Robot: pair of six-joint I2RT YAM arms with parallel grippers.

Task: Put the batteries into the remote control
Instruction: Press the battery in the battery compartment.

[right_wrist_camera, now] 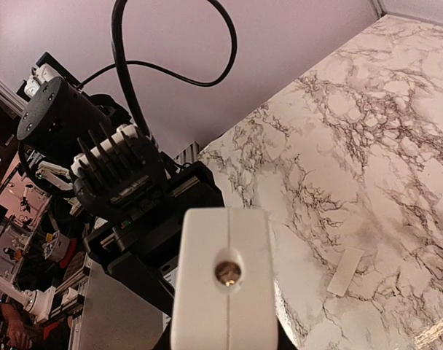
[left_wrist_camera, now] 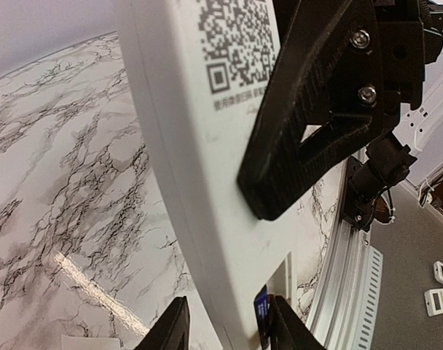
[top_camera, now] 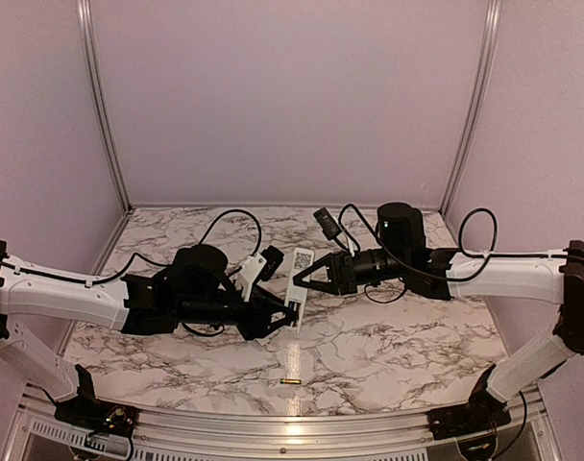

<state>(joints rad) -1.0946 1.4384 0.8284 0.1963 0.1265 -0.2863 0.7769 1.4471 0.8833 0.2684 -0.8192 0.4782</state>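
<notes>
Since the right jaws are clamped across the remote control (top_camera: 302, 259) and hold it off the tabletop (top_camera: 398, 346), treat the remote as your fixed reference. Its long axis runs from the far side toward the arm bases, and the back face with the printed code shows from above. The open recess (left_wrist_camera: 288, 271) sits at the remote's near end. The dark battery (left_wrist_camera: 261, 319) is at that same end, inside the recess; too little of it shows to tell its long axis. The left jaws straddle that end, partly apart, with one finger on either side of the remote's edge and the battery. You cannot tell from these views whether they grip the battery or only bracket it. The left arm looks like the one to seat it, probably by easing it fully into the recess. The golden battery (top_camera: 291, 381) lies on the tabletop well apart from the remote's near end, lengthwise left to right, nearer the left jaws than the right.
</notes>
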